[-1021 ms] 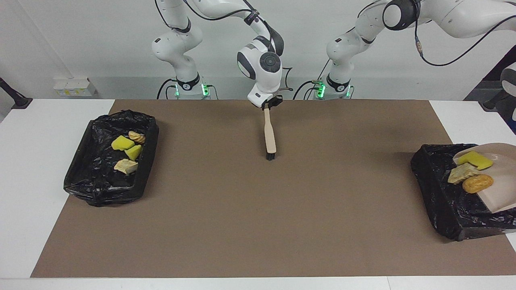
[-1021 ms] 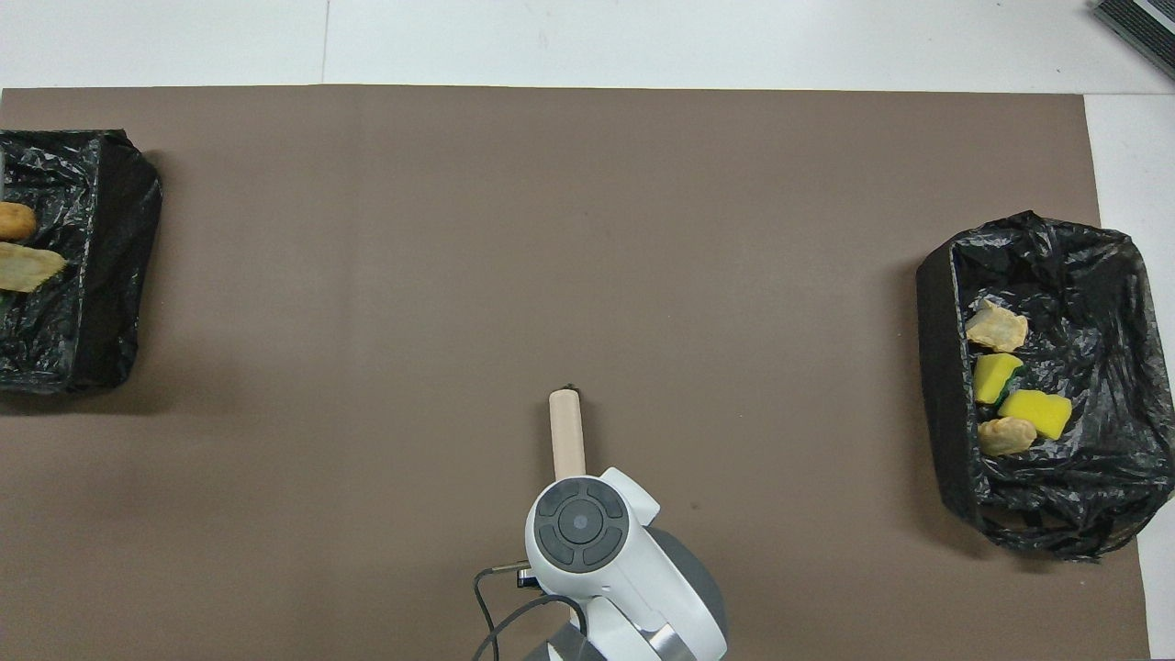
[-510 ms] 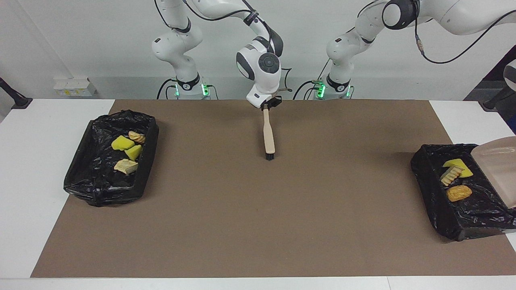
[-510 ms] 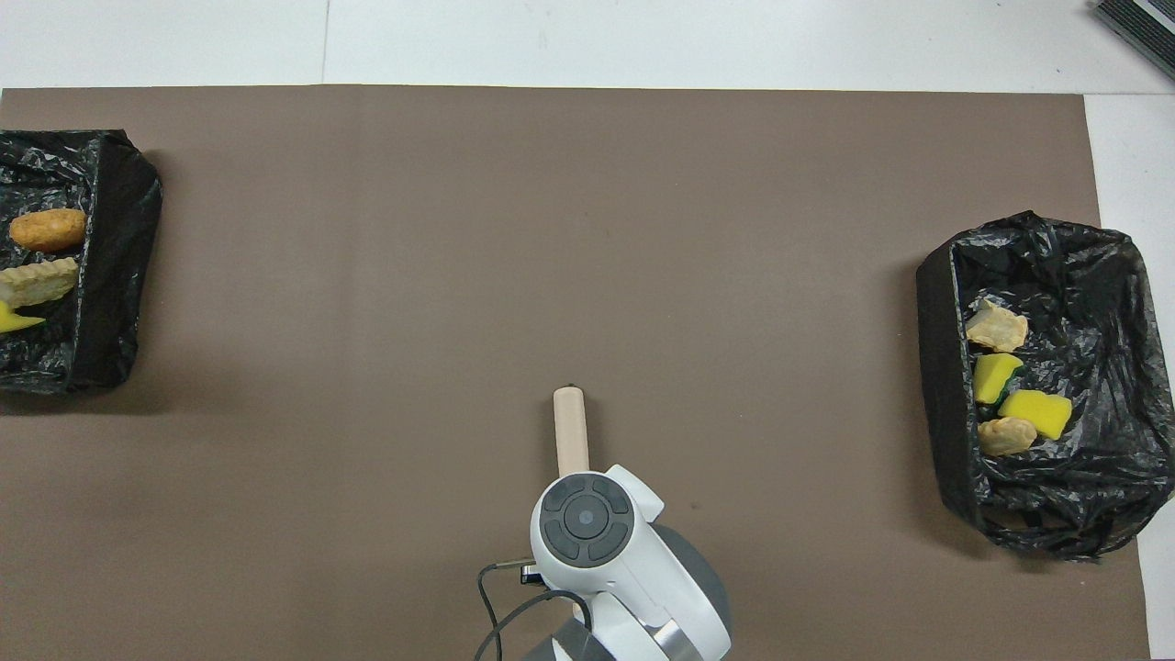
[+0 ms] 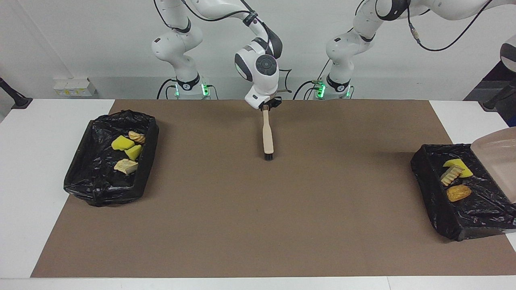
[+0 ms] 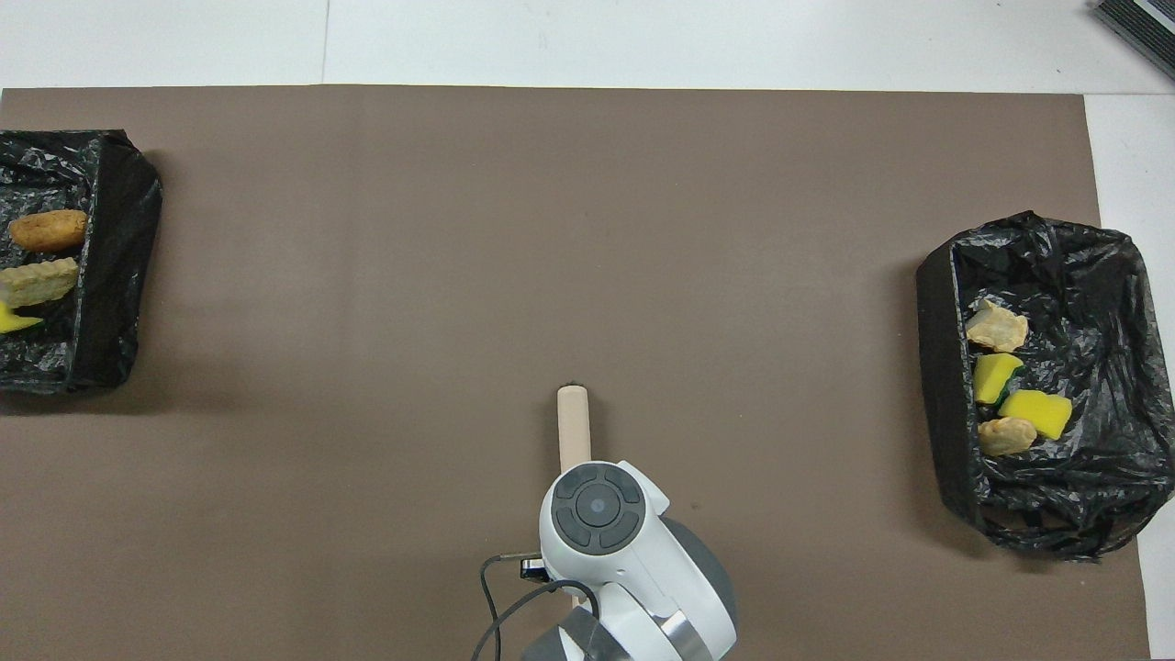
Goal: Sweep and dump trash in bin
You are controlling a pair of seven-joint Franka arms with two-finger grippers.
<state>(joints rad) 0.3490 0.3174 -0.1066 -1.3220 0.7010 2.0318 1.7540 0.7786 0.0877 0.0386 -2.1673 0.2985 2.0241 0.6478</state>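
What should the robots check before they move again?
1. Brown mat free of trash: ok. No scraps lie on it.
2. Yellow spongy and tan bread-like scraps binned: ok. Four are in the black-lined bin at the right arm's end and three in the black-lined bin at the left arm's end.
3. Beige plastic dustpan emptied: cannot tell. It is tilted over that bin, inside hidden.
4. Wooden brush with black bristles secure: cannot tell. The right gripper is at its handle top.
5. Left gripper: cannot tell, out of view.

left gripper: out of frame | dustpan [image 5: 500, 159]: cut by edge | brush [image 6: 573, 424] handle: under arm
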